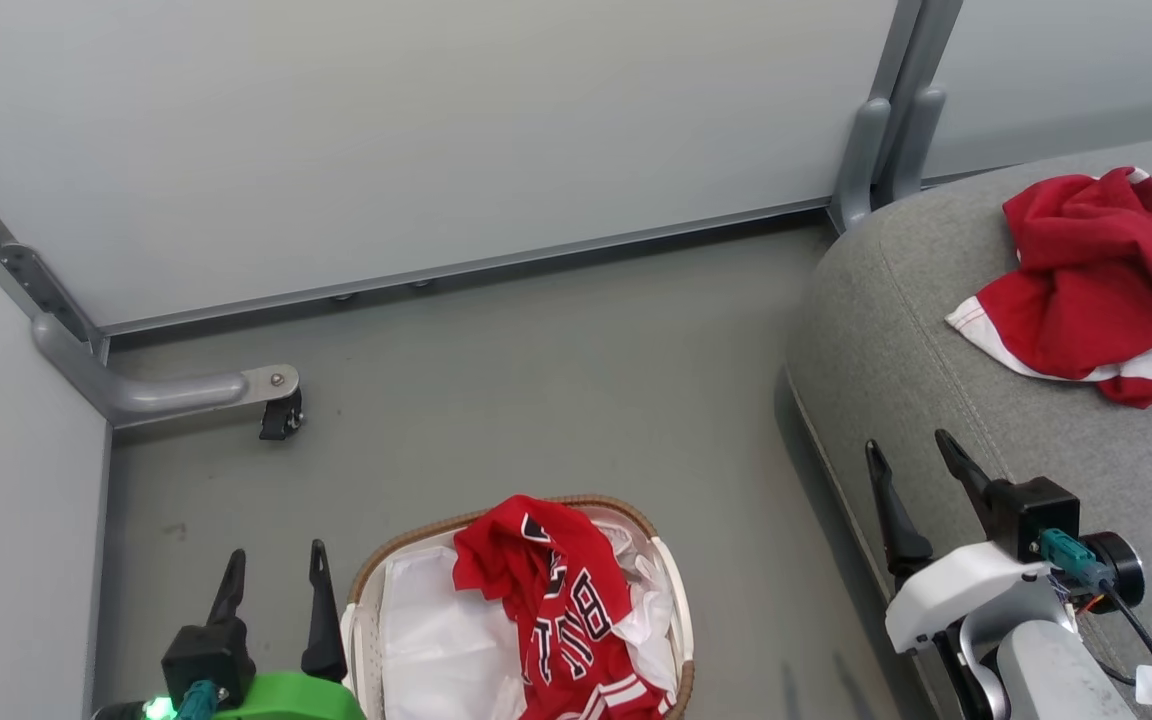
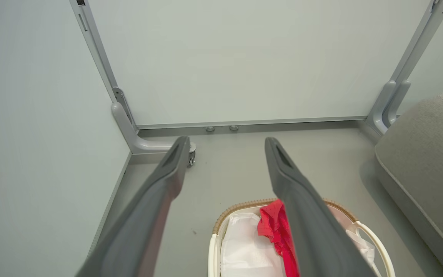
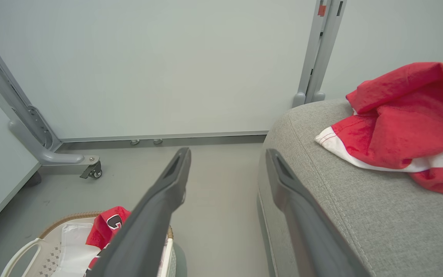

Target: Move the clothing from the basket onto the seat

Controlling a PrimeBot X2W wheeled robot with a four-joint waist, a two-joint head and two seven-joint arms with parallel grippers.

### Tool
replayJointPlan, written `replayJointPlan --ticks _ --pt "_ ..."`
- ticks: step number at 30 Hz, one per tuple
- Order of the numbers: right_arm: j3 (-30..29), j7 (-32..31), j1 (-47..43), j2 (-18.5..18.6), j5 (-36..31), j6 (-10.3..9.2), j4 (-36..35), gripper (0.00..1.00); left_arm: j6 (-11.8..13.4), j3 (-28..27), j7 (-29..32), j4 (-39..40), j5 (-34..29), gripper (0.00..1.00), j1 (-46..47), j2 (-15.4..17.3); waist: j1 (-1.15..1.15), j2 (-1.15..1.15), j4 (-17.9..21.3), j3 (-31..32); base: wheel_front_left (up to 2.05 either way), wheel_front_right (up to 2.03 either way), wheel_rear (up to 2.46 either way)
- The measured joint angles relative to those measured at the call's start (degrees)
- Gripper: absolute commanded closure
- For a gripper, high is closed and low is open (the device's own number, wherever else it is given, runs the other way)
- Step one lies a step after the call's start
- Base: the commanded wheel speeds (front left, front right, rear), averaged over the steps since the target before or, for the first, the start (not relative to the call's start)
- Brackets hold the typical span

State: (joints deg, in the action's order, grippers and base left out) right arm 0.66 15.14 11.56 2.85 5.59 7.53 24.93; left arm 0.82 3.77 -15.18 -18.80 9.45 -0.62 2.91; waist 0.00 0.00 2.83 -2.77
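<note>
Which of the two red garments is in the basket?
The jersey with black-and-white lettering lies in the basket; the plain shorts with white trim lie on the grey seat.

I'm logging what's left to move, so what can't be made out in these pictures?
Jersey: folds hide its number; the head view's bottom edge cuts it off.
Basket: its near end lies past that same edge; what lies under the jersey is hidden.
Shorts: the head view's right edge cuts them off.
Left wrist view: a finger of the left claw covers much of the jersey.
</note>
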Motion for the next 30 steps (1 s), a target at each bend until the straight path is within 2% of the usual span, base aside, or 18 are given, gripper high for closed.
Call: replayJointPlan --ticks 9,14,23,30 --pt "1.9 0.0 4.7 0.0 0.7 0.0 -3.2 0.0 -0.6 7.7 0.0 -4.4 2.2 0.0 6.4 -0.1 0.0 0.0 1.1 -5.6 0.0 0.0 0.0" --pt "4.1 0.0 8.8 0.0 1.5 0.0 -5.1 0.0 -0.3 10.1 0.0 -6.8 4.7 0.0 11.8 -0.1 0.0 0.0 2.3 -10.3 0.0 0.0 0.0" --pt "7.1 0.0 15.5 0.1 3.0 0.0 -9.3 0.0 -2.1 13.9 0.0 -17.1 6.2 0.0 21.8 -0.2 0.0 0.0 5.3 -20.1 0.0 0.0 0.0" --pt "7.2 0.0 18.7 0.1 4.3 0.0 -11.0 0.0 -2.9 15.5 0.0 -26.0 7.1 0.0 28.9 -0.2 0.0 0.0 7.8 -28.2 0.0 0.0 0.0"
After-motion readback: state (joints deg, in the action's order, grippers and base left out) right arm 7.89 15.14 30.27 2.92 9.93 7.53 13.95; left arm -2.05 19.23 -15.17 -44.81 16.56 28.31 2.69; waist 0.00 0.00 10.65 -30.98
